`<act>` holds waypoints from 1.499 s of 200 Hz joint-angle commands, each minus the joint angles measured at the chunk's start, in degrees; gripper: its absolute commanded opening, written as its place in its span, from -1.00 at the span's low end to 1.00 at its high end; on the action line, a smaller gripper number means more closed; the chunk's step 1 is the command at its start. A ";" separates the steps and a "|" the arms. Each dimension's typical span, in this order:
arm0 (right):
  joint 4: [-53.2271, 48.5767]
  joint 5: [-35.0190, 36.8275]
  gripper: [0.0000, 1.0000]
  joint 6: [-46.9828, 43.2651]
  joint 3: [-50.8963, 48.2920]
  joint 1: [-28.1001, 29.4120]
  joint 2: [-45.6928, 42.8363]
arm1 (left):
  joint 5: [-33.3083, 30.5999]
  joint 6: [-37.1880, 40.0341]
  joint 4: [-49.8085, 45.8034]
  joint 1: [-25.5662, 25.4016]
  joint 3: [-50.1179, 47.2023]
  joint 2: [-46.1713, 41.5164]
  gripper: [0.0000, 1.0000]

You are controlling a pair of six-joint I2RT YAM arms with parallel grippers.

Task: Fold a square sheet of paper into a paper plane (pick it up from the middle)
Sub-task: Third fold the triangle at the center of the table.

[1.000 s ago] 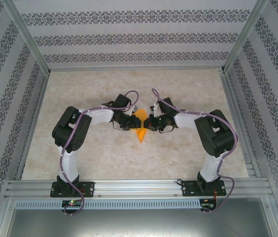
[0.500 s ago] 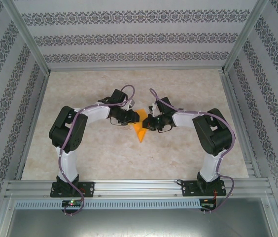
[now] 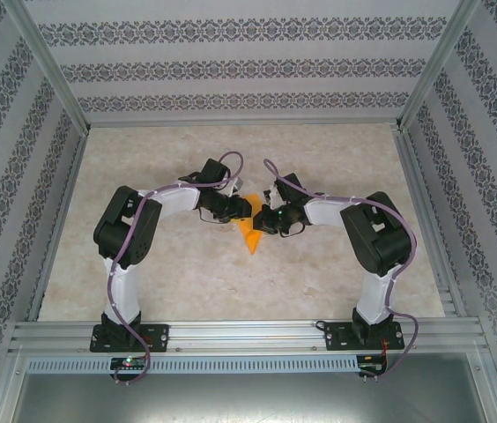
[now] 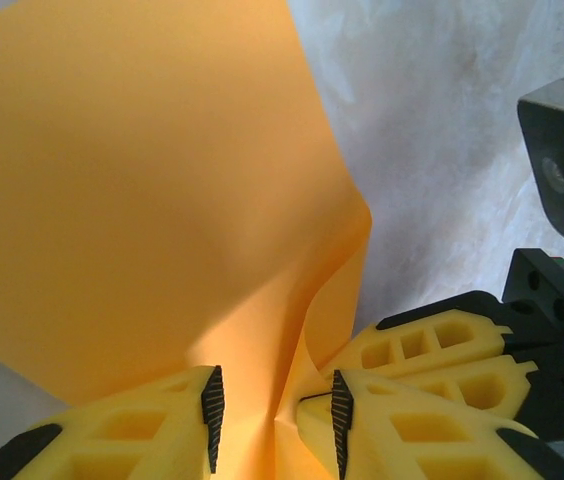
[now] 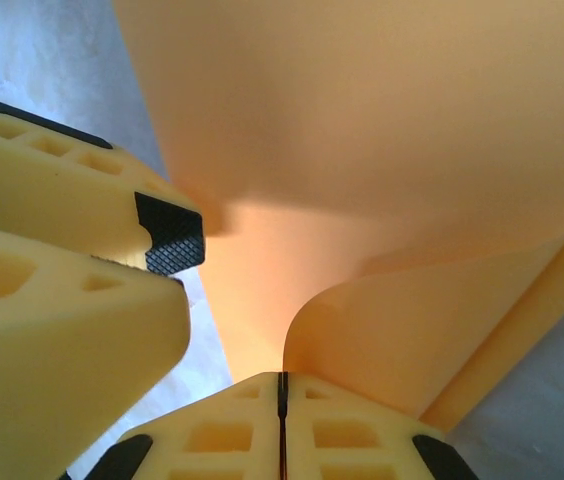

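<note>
1. left gripper (image 4: 274, 412): jaws spread, ribbed pads (image 4: 212, 415) apart, a fold of orange paper standing between them.
2. square sheet of paper (image 3: 249, 236): bright orange, creased, at mid-table (image 3: 187, 282) between both grippers, its point toward the arm bases.
3. right gripper (image 5: 282, 388): fingers pressed together, pinching the sheet's curled edge.

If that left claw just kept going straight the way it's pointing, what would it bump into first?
The orange paper: it sits between the left gripper's parted fingers and spreads just ahead. The table probably lies behind it, though depth is unclear.
</note>
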 commanded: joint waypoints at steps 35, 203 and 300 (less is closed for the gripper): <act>-2.14 2.65 -0.82 -0.14 2.54 1.02 1.81 | 1.75 0.27 1.75 0.90 0.11 1.01 -0.18; -3.75 4.48 -0.32 -1.06 3.52 1.67 3.44 | 1.53 -1.18 3.86 0.89 -9.81 -10.65 -0.01; -0.59 3.35 -0.02 1.46 1.22 1.89 1.69 | 1.85 -3.10 9.04 0.13 -19.16 -15.26 -0.01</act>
